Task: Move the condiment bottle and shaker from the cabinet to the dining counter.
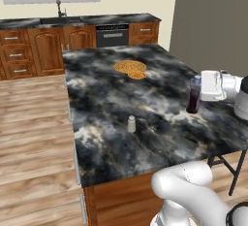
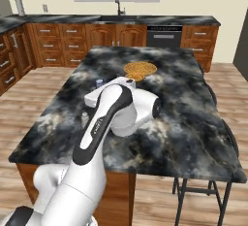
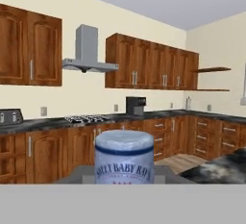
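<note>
Placement step: gripper [image 1: 199,90] clamped on the condiment bottle [image 1: 193,95], base well above the dining counter [image 1: 160,123]. Shaker [image 1: 131,123] already stands there. Next move: keep hold, lower the bottle to the counter.

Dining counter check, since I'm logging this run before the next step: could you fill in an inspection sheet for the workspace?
Surface: dining counter, black-and-grey marbled top.
Job's things: shaker upright on the counter; condiment bottle upright, held at its top near the right edge.
Clutter: flat golden-orange round things at the far side.
Grippers: gripper shut on the condiment bottle.
Cables: nothing seen.
Surroundings: wall cabinets, range hood, stool.
</note>
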